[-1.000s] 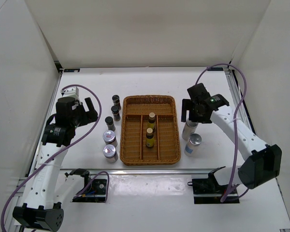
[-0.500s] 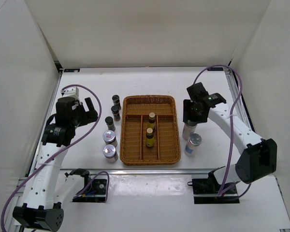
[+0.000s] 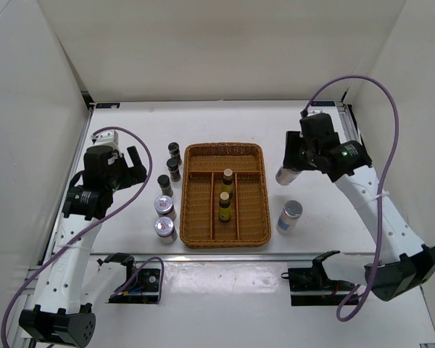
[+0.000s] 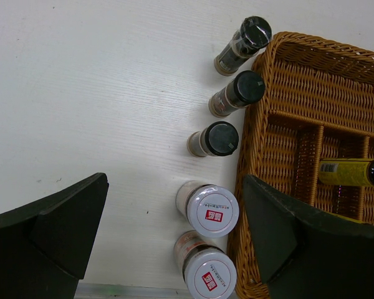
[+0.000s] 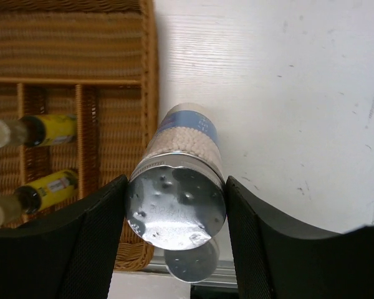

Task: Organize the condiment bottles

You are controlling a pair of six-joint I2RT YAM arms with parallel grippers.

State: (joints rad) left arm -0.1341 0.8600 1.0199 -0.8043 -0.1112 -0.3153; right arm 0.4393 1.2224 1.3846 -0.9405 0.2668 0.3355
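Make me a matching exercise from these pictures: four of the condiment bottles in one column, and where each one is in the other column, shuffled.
Things
1. amber bottles
2. black-capped jars
3. tilted silver cylinder
4. upright silver cylinder

Places
A. alone on the table, right of the basket
B. held in the right gripper
C. in a row on the table, left of the basket
D. inside the basket

Pairs: 1-D, 2-C, 3-B, 4-A

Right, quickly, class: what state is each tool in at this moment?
Left tool: open, holding nothing.
Right tool: closed on a silver-lidded cylinder.
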